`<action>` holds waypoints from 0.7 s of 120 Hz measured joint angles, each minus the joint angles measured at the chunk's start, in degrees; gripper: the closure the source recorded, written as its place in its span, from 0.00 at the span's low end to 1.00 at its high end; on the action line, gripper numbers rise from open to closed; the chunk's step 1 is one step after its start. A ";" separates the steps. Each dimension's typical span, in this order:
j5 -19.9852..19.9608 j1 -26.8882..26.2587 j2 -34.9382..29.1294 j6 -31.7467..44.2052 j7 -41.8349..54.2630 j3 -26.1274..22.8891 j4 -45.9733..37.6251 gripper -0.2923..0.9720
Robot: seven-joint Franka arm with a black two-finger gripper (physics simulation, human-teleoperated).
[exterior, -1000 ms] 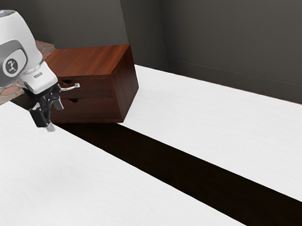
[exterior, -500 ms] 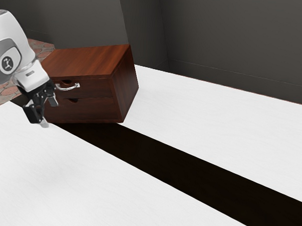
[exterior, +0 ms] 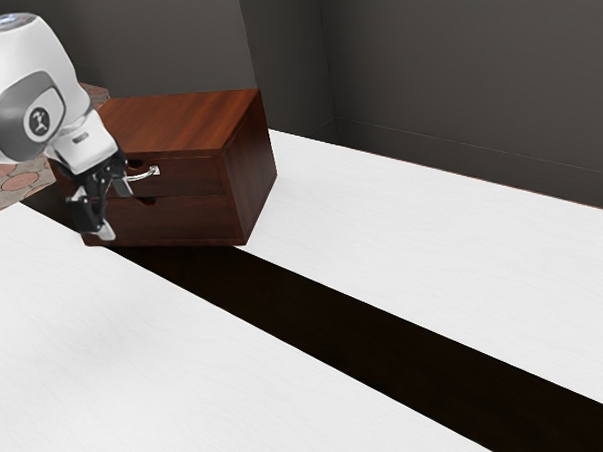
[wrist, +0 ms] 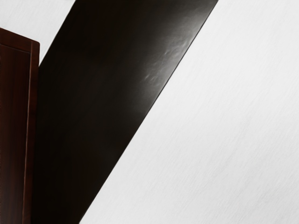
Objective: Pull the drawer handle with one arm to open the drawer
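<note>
A dark wooden cabinet (exterior: 190,151) with two drawers stands at the exterior view's upper left, on the dark strip of the table. The upper drawer carries a curved silver handle (exterior: 142,174) and looks shut. The lower drawer has a small dark notch at its top edge. My gripper (exterior: 94,217) hangs in front of the drawer fronts, just to the exterior view's left of the handle and slightly below it, pointing down. Its fingers stand open, with nothing between them. The wrist view catches one edge of the cabinet (wrist: 16,130).
A wide dark strip (exterior: 377,339) runs diagonally across the white table (exterior: 431,232), also seen as the dark strip (wrist: 107,93) under my hand. A reddish patterned surface (exterior: 13,178) lies behind the arm. Grey walls close the back.
My hand drifted toward the exterior view's left, then swung back up and right. It now sits closer to the drawer fronts and the handle. The cabinet has not moved.
</note>
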 joint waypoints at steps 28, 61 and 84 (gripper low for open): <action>0.10 -0.03 3.06 2.50 -1.35 1.29 1.95 0.23; 0.05 1.97 6.19 3.52 -3.07 1.55 6.56 0.23; -0.08 1.86 8.93 3.78 -3.95 1.55 9.43 0.23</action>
